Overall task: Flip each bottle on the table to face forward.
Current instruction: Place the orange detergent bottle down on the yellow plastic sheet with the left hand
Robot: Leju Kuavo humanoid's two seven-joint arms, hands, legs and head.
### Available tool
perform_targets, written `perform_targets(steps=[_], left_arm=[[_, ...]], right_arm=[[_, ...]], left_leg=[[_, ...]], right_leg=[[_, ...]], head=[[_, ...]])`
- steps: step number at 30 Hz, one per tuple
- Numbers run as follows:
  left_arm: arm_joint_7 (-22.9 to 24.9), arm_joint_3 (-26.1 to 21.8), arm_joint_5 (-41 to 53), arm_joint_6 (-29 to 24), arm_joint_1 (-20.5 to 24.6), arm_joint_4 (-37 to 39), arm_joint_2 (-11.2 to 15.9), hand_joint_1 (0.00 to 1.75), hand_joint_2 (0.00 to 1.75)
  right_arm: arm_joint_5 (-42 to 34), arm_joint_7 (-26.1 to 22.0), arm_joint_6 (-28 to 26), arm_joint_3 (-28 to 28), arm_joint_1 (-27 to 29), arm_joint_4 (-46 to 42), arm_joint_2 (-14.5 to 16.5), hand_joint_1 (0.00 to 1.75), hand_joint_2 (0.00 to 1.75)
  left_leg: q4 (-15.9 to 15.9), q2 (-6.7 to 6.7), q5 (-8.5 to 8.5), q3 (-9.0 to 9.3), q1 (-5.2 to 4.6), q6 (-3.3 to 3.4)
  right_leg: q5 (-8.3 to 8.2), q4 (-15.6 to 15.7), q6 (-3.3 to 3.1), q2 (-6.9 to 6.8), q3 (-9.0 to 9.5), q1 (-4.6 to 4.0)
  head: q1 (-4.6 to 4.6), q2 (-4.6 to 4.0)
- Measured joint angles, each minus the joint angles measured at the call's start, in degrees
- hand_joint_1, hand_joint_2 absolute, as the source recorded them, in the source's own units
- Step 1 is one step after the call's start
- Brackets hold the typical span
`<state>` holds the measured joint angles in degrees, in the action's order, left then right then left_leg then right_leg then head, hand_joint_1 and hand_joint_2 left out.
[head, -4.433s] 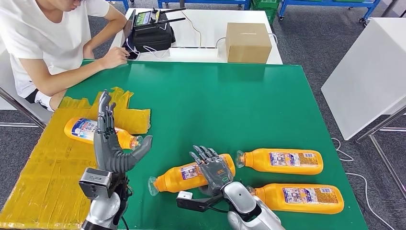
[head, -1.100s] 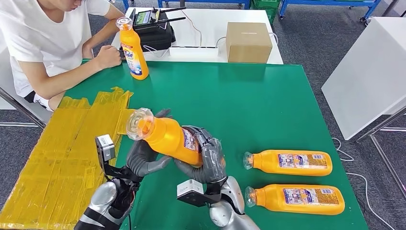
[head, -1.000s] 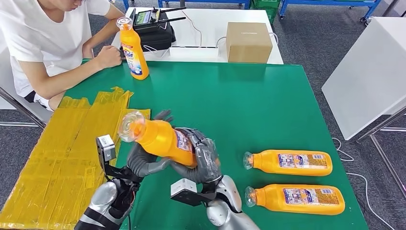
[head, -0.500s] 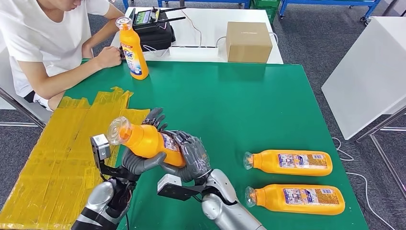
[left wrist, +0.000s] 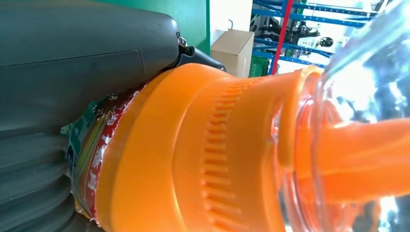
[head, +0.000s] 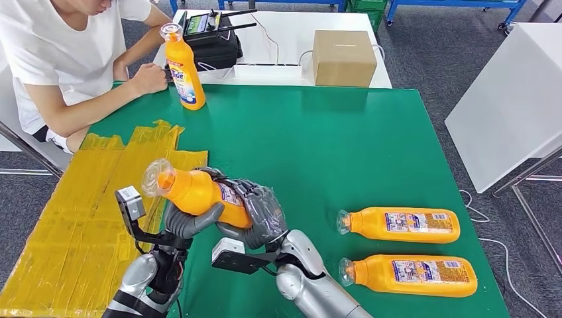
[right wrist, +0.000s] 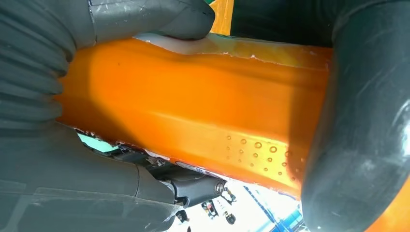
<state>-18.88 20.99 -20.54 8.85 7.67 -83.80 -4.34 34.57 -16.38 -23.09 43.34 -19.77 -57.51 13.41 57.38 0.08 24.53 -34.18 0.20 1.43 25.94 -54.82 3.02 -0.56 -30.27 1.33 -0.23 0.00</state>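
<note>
Held orange bottle is lifted off the green table, tilted, clear cap end pointing up and left, above the near-left part of the table beside the yellow sheet. Left hand cups it from below near the neck, fingers curled on the body. Right hand wraps the label end, fingers closed around it. Left wrist view: ribbed orange shoulder and clear cap fill the frame, thumb pressed on the label edge. Right wrist view: grey fingers clamp the orange body.

2 lying bottles at near right, side by side, caps pointing left. 1 upright bottle at far left, next to a seated person's hand.
</note>
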Motion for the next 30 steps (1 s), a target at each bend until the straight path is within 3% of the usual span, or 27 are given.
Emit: perform_targets(steps=[5, 6, 9, 10, 19, 23, 25, 28, 30], left_arm=[[-0.52, -0.12, 0.35, -1.64, -0.14, -0.01, -0.50, 1.75, 1.75], [-0.62, -0.12, 0.46, -1.89, -0.17, -0.03, -0.57, 1.75, 1.75], [-0.87, -0.12, 0.69, -2.36, -0.18, -0.22, -0.73, 1.75, 1.75], [-1.05, -0.12, 0.94, -2.71, -0.14, -0.33, -0.80, 1.75, 1.75], [-5.04, 0.00, 10.95, -15.38, 0.66, -3.23, -1.54, 1.75, 1.75], [-6.29, -0.21, 14.65, -18.86, 0.92, -4.03, -1.56, 1.75, 1.75], [-8.20, -0.21, 21.20, -24.67, 0.87, -4.41, -1.56, 1.75, 1.75], [-8.36, -0.22, 38.28, -36.18, 0.70, -4.97, -1.30, 1.75, 1.75], [-5.00, -0.23, 54.41, -42.34, 0.60, -5.07, -0.70, 1.75, 1.75]], right_arm=[[-1.60, -0.34, 1.38, 0.00, 0.04, -0.32, 0.03, 1.69, 1.75], [-1.82, -0.36, 1.65, 0.00, 0.05, -0.45, 0.02, 1.48, 1.75], [-2.20, -0.40, 1.99, 0.00, 0.11, -0.79, 0.00, 0.22, 1.75], [-2.40, -0.48, 2.08, 0.00, 0.22, -0.91, -0.01, 0.00, 1.75], [-6.83, -1.62, 2.27, -0.88, 5.86, -8.93, -2.03, 0.00, 1.75], [-7.56, -2.23, 1.70, -1.43, 8.29, -12.63, -3.12, 0.00, 0.00], [-9.03, -3.57, 0.53, -2.37, 9.69, -15.19, -3.69, 0.00, 0.00], [-12.50, -5.71, -0.07, -5.32, 12.57, -22.00, -5.13, 0.00, 0.00], [-14.24, -6.75, 0.25, -7.90, 14.61, -27.28, -6.22, 0.00, 0.87]], left_leg=[[0.00, 0.01, 0.00, 0.00, 0.00, 0.00], [0.00, 0.01, 0.00, 0.00, 0.00, 0.00], [0.00, 0.01, 0.00, 0.00, 0.00, 0.00], [0.00, 0.01, 0.00, 0.00, 0.00, 0.00], [0.00, -0.02, 0.01, -0.06, -0.01, 0.00], [0.00, -0.02, 0.01, -0.07, -0.01, 0.00], [0.00, -0.03, 0.00, -0.08, 0.00, 0.00], [0.00, -0.08, 0.01, -0.09, -0.01, 0.00], [0.01, -0.10, 0.01, -0.11, -0.03, 0.00]], right_leg=[[0.00, 0.00, 0.00, 0.01, -0.01, 0.00], [0.00, 0.00, 0.00, 0.01, -0.02, 0.00], [0.00, 0.00, 0.00, 0.01, -0.02, 0.00], [0.00, 0.00, 0.00, 0.01, -0.02, 0.00], [0.00, 0.00, 0.00, 0.00, -0.02, 0.00], [0.00, 0.00, 0.00, 0.00, -0.03, 0.00], [0.00, 0.00, 0.00, -0.01, -0.03, 0.00], [0.00, 0.01, 0.00, -0.04, -0.02, 0.01], [0.00, 0.01, 0.00, -0.05, -0.03, 0.02]], head=[[-0.01, 0.00], [0.00, 0.00], [0.01, 0.00], [0.00, 0.00], [0.01, 0.00], [-0.01, 0.00], [0.00, 0.00], [0.00, 0.00], [0.01, 0.00]])
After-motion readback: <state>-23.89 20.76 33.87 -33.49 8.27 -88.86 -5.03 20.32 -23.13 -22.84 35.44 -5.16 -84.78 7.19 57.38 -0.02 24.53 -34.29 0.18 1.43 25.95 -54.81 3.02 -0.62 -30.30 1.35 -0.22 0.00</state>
